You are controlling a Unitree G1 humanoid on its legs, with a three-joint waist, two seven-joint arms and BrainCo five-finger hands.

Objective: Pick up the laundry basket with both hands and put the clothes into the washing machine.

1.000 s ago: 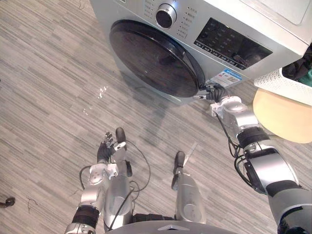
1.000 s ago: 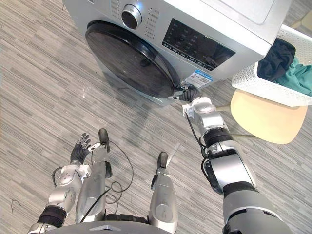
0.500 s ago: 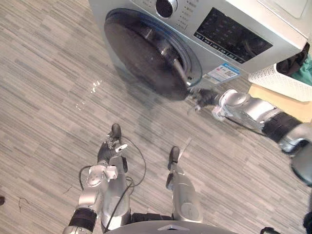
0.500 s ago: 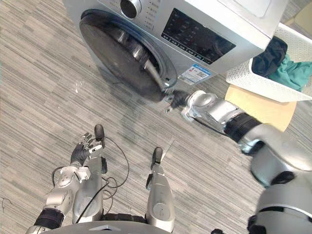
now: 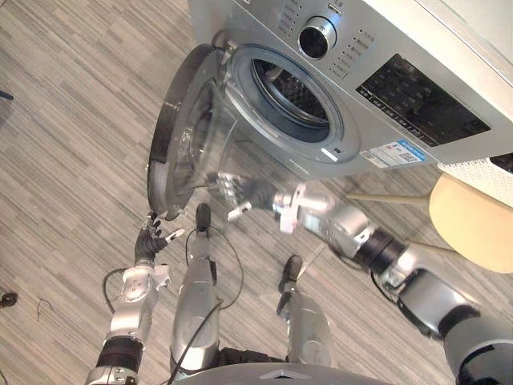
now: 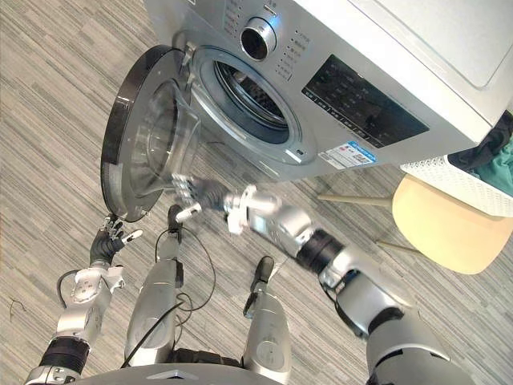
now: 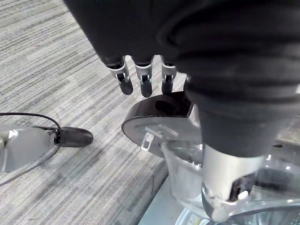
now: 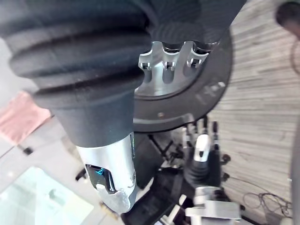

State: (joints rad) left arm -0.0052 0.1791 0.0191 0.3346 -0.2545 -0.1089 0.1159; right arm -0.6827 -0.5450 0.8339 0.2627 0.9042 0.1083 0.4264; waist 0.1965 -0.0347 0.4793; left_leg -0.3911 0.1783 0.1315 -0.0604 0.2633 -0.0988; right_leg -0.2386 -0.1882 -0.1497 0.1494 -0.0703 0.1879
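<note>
- Washing machine (image 5: 449,48): its round door (image 5: 188,140) stands wide open, and the right hand (image 5: 250,191) is at the inner side of this door, near the lower edge.
- The right hand is spread: the fingers (image 5: 227,184) are held out fairly straight toward the clear glass bowl of the door, and the thumb (image 5: 238,212) points away from them. They grip nothing. I cannot tell if the fingertips touch the glass or only come very close to it.
- The right arm reaches across the front of the robot to get there, so this hand is low, in front of the washing machine and below the drum opening (image 5: 295,96).
- The left hand (image 5: 150,241) hangs low at the robot's left side, just under the bottom edge of the door in the head views. Its fingers are loose and a little apart, and it holds nothing. In its own wrist view the dark rim (image 7: 159,110) of the door shows past the fingers.
- On the slanted front of the machine, above the opening, there are a silver knob (image 5: 318,36) and a dark display (image 5: 421,100).
- The laundry basket (image 6: 449,178) is white with small holes. It is at the right side of the machine, well apart from both hands, and it seems to stand on a round beige seat (image 6: 441,228).
- The clothes (image 6: 490,149) are in the basket, a dark piece and a teal piece beside it.
- The floor (image 5: 72,120) has grey wood-like planks.
</note>
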